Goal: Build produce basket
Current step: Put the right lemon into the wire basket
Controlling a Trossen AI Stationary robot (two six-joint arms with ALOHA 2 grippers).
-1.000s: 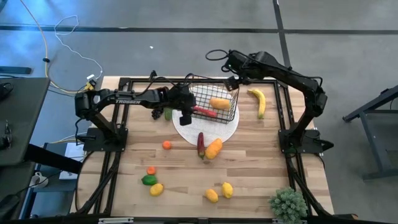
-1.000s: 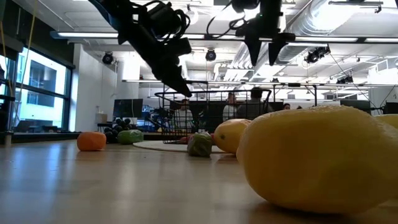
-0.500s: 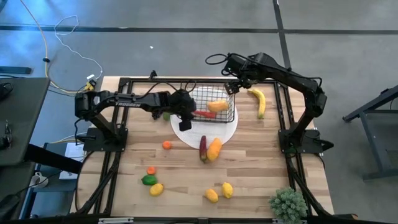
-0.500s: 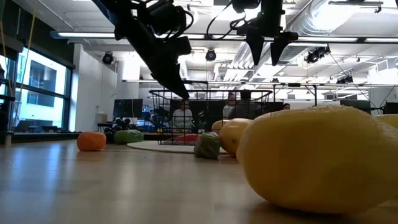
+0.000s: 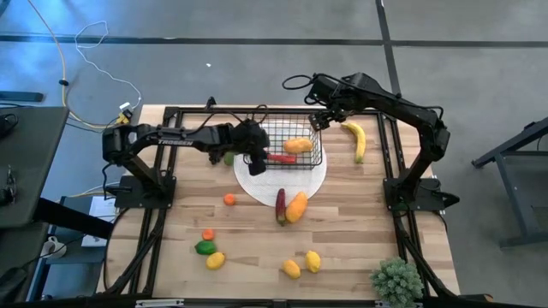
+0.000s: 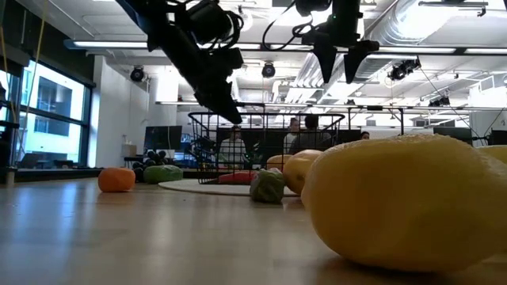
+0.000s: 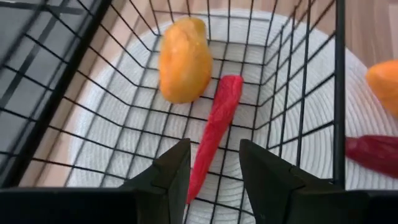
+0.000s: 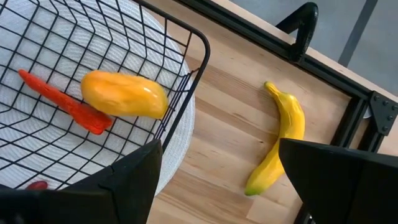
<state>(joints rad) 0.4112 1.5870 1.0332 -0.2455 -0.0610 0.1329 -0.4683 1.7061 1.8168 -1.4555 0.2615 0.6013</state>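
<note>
The black wire-mesh basket [image 5: 291, 135] stands flat on the white round disc [image 5: 310, 181]. A red chili [image 7: 217, 124] and an orange piece [image 7: 183, 59] lie on its floor. My left gripper [image 5: 255, 161] is open at the basket's left wall. In the left wrist view its tips [image 7: 214, 171] stand on either side of the chili's near end. My right gripper [image 5: 320, 120] hovers wide open above the basket's far right corner [image 8: 202, 43]. The yellow banana [image 5: 358, 141] lies on the table to the basket's right. My left gripper reaches the basket from the table's left, slanting down. The chili's end [image 7: 198, 183] lies in the gap between the fingers, apart from both. My own fingers hide the wall's rim, so I cannot tell whether they touch it.
A dark red piece [image 5: 279, 204] and an orange piece [image 5: 295, 205] lie at the disc's near edge. Near-left lie a small orange [image 5: 229, 199], an orange-and-green pair [image 5: 205, 241] and a lemon [image 5: 215, 260]. Two lemons [image 5: 302, 264] and the bushy plant [image 5: 396, 281] are near-right.
The basket stood tilted a second ago. It has come down and now sits level on the disc, and the chili and orange piece have settled on its floor. My left gripper stayed at the left wall. My right gripper kept its fingers apart above the far right corner.
</note>
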